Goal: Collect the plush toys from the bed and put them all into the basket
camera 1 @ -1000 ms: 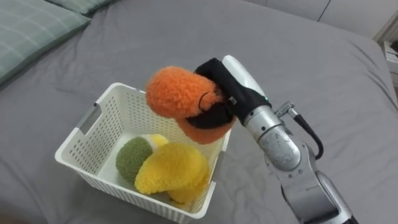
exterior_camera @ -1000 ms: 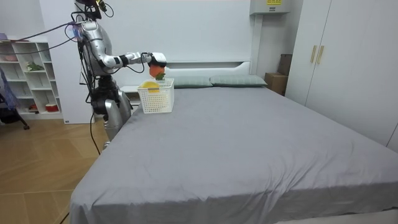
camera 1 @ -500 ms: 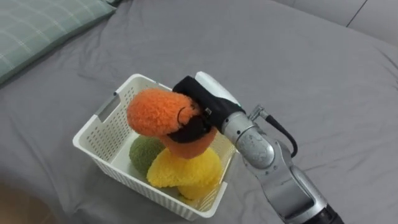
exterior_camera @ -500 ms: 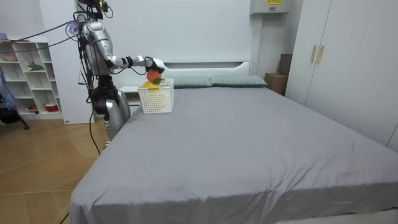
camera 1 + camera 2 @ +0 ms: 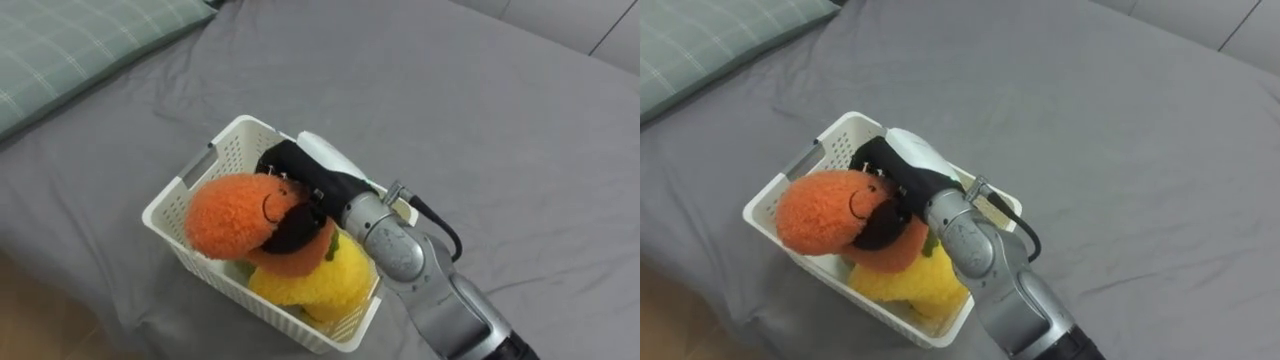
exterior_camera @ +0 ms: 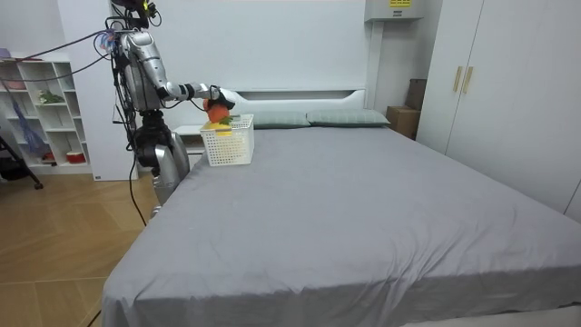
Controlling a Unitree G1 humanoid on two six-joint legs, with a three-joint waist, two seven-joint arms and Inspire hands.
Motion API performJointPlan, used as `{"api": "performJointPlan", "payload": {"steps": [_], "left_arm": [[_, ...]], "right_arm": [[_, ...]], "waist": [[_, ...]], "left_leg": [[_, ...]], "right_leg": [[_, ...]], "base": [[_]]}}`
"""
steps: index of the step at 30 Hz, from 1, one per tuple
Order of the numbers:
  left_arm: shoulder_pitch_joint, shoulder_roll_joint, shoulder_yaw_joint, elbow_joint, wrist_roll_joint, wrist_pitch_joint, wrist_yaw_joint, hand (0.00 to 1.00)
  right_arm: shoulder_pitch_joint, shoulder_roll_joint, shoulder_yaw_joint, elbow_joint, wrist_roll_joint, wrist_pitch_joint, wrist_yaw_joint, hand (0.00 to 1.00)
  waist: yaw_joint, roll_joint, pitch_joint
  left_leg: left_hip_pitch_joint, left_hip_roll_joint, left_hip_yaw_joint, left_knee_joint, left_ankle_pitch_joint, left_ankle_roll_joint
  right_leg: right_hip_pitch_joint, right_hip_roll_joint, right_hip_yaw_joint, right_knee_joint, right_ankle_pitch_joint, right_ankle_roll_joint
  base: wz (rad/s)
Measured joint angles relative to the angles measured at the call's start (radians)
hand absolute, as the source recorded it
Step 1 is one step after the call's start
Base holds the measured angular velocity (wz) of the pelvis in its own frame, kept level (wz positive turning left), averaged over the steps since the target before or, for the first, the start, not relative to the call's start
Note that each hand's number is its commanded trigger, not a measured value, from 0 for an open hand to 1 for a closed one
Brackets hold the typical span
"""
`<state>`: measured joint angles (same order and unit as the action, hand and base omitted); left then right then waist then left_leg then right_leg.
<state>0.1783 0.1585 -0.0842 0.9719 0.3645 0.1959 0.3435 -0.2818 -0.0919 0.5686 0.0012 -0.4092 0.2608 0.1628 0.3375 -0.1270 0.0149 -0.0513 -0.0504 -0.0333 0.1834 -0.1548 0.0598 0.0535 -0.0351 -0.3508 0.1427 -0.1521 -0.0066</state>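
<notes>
A fuzzy orange plush toy [image 5: 225, 215] hangs over the near left corner of the white slatted basket [image 5: 238, 129], just above the toys inside. My right hand [image 5: 297, 173], in a black glove, reaches across the basket from the right and is shut on the toy, its dark fingers [image 5: 292, 232] curled round it. Beneath lies a yellow plush toy [image 5: 318, 285], with a bit of green showing beside it. The right eye view shows the same orange toy [image 5: 825, 215], right hand [image 5: 892, 168] and basket [image 5: 798, 166]. In the room view the basket [image 6: 227, 145] stands on the bed's corner by the robot.
The basket rests on a grey bedsheet [image 5: 470, 130] that stretches wide to the right and far side. A green checked pillow [image 5: 70, 50] lies at the upper left. The bed's edge and wooden floor [image 5: 25, 325] run along the lower left.
My right hand has carried the orange toy left and down, from above the basket's right rim to low over its near left corner. The head camera has shifted too.
</notes>
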Motion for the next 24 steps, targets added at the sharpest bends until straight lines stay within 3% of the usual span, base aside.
{"api": "performJointPlan", "payload": {"steps": [17, 24], "left_arm": [[0.008, 0.000, 0.003, 0.001, 0.001, 0.000, -0.002, 0.00], [0.006, -0.004, 0.041, 0.000, 0.021, 0.000, -0.002, 0.00]], "right_arm": [[-0.001, 0.009, -0.001, 0.010, 0.020, -0.008, -0.009, 0.00], [-0.001, -0.015, -0.023, 0.010, 0.013, -0.009, -0.009, 0.00]], "waist": [[-0.005, -0.001, 0.0006], [-0.008, 0.004, 0.0035]], "left_leg": [[-0.009, -0.001, -0.009, 0.002, 0.000, 0.000], [-0.007, 0.000, 0.000, 0.002, 0.000, 0.000]], "right_leg": [[-0.002, 0.000, -0.008, -0.005, 0.000, 0.000], [-0.003, -0.004, 0.009, -0.006, 0.000, 0.000]], "base": [[0.01], [-0.04]]}}
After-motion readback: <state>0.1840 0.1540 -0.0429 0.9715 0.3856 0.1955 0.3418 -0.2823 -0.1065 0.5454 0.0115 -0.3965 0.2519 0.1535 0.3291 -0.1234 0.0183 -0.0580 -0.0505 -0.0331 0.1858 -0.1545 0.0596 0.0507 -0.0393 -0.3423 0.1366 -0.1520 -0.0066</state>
